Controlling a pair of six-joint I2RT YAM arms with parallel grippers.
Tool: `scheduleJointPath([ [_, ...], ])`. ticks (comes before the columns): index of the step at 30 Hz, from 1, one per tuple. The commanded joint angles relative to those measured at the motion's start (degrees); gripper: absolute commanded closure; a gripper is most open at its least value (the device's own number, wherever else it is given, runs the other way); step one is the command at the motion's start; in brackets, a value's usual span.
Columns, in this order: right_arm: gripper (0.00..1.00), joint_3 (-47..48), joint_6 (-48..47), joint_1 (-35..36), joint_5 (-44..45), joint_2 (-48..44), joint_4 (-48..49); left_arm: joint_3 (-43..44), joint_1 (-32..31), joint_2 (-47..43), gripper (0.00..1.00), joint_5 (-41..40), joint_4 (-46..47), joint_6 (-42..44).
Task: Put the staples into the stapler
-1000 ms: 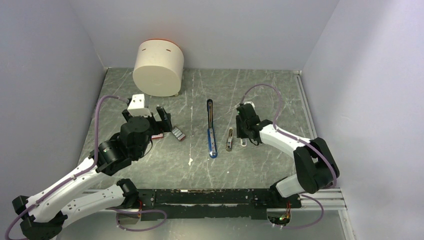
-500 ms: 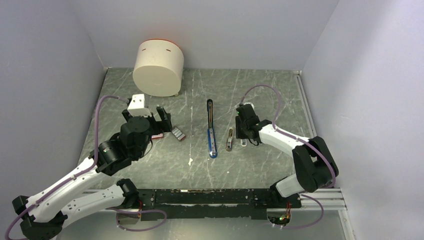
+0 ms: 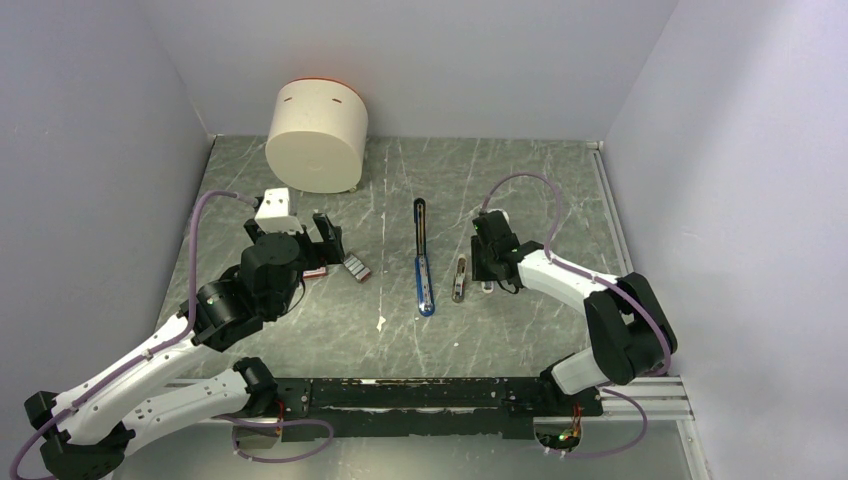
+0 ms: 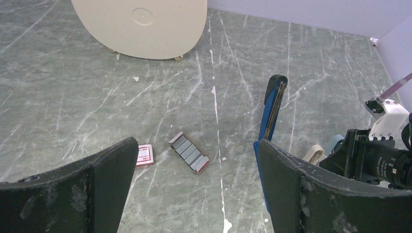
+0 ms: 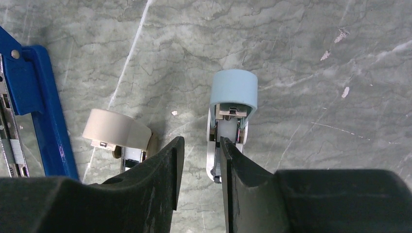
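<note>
3 staplers: 1 long blue, 1 small tan, 1 small pale-blue; 1 red box lid (image 4: 144, 155); 1 box tray (image 4: 175, 138) w/ several grey staple blocks (image 4: 190, 152), exact no. unclear; 1 big cream drum (image 3: 316, 135).

A grey-green marbled counter (image 3: 560, 200) with pale veins fills the floor of the scene, closed in by plain lilac walls (image 3: 100, 150) on the left, far and right sides. At the far left a cream drum (image 3: 316, 135) lies on its side, its flat round face turned toward the near side and an orange edge showing at its far rim. Right of centre two small staplers lie side by side, near each other but apart: a tan-capped one (image 5: 115, 130) on the left and a pale-blue-capped one (image 5: 233, 86) on the right, each with a whitish body. A white fleck (image 3: 381, 323) lies nearer, mid-counter. A black rail (image 3: 420, 392) runs along the near edge.
</note>
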Motion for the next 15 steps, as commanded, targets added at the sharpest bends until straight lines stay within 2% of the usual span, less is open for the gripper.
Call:
scheduleJointPath([
  [1, 0.63, -0.61, 0.87, -0.37, -0.41, -0.79, -1.26, 0.46, 0.37, -0.24, 0.03, 0.60, 1.50, -0.15],
  [9, 0.63, 1.94, 1.83, -0.41, 0.35, -3.04, -2.81, 0.59, 0.40, -0.37, 0.03, 0.79, 1.50, -0.27],
  [15, 0.63, 5.34, 4.49, -0.36, 4.82, -8.66, -6.37, 0.55, 0.40, -0.59, 0.03, 2.40, 1.32, -1.26],
])
